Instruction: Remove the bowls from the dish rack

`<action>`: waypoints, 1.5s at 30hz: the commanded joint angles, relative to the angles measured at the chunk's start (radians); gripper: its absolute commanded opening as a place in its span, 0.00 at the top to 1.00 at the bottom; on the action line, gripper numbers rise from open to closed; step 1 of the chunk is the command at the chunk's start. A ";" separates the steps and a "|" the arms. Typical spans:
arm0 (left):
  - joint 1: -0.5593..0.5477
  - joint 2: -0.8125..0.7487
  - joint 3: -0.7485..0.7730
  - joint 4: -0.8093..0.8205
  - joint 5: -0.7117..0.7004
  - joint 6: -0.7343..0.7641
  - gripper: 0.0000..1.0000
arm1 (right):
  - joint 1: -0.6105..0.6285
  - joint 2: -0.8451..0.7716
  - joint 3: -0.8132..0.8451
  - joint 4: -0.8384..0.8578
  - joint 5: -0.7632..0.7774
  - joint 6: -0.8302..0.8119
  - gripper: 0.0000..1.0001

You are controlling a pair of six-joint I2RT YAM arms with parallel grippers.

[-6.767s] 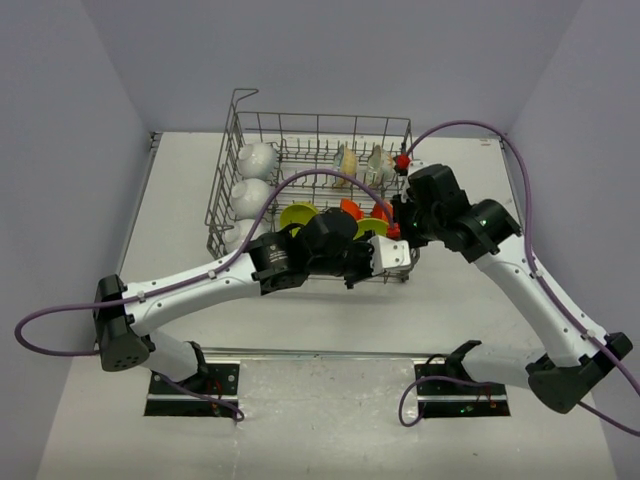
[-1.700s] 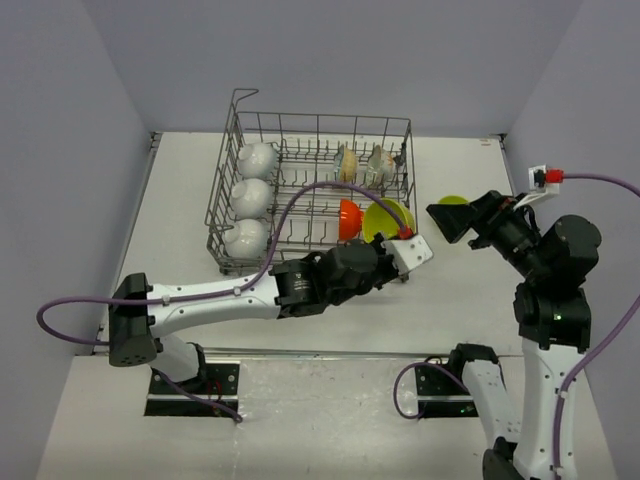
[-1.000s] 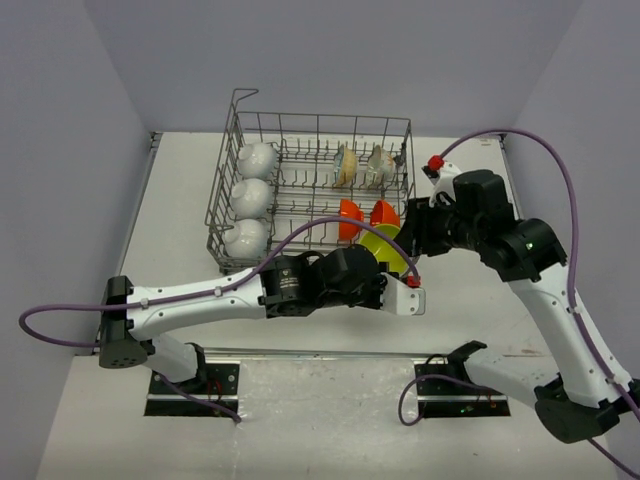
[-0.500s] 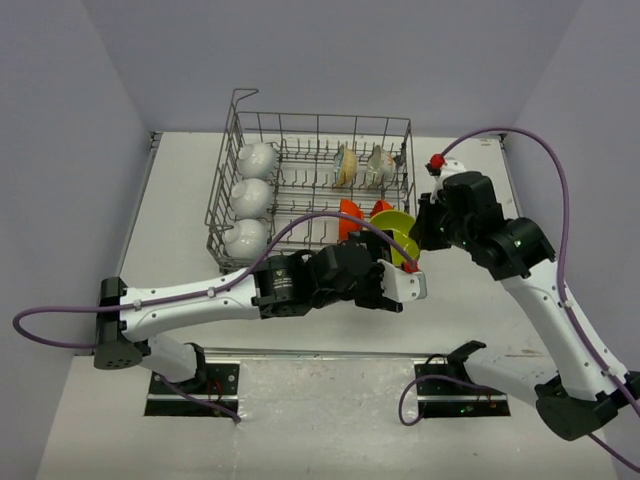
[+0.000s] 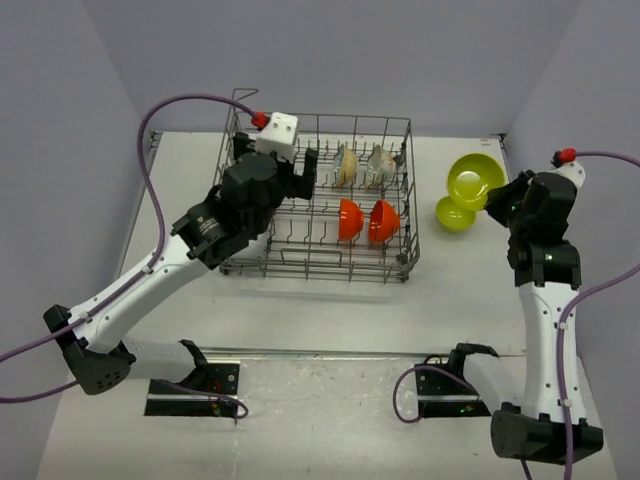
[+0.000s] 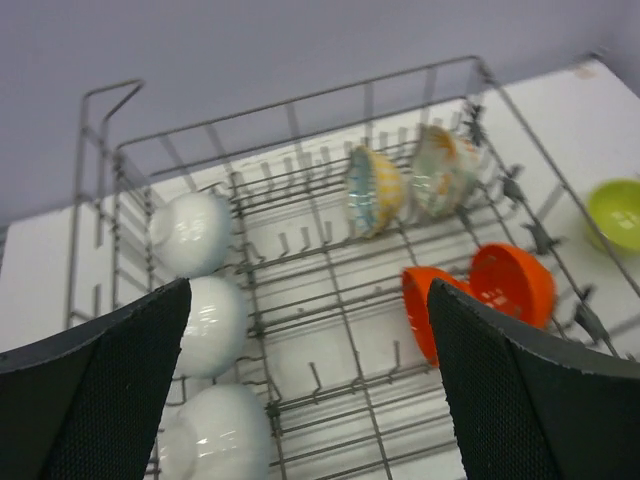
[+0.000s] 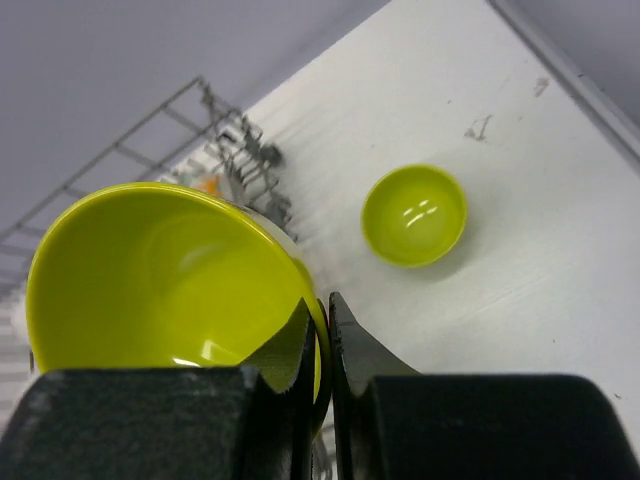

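Left arm (image 5: 150,275) blocked white bowls (image 6: 215,323) from above; left gripper (image 6: 315,395) spread wide. Right gripper (image 7: 322,320) pinched yellow-green bowl (image 7: 160,280) rim.

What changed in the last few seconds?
The right gripper, shut on the second yellow-green bowl, carried it right, out of the dish rack, to near the first yellow-green bowl on the table. The left gripper swung from the rack's front right to its rear left, open above the white bowls. These, the orange bowls and the floral bowls stayed racked.
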 commanded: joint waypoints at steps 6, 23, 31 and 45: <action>0.112 -0.142 -0.040 -0.120 -0.035 -0.271 0.00 | -0.130 0.188 -0.115 0.362 0.076 0.241 1.00; 0.111 -0.439 -0.272 -0.157 0.071 -0.297 0.00 | -0.150 0.694 -0.003 0.365 0.068 0.166 1.00; 0.111 -0.401 -0.299 -0.154 0.083 -0.300 0.00 | -0.152 0.733 -0.043 0.391 0.100 0.129 1.00; 0.112 -0.375 -0.315 -0.119 0.132 -0.323 0.00 | -0.153 0.749 -0.077 0.394 0.097 0.114 0.96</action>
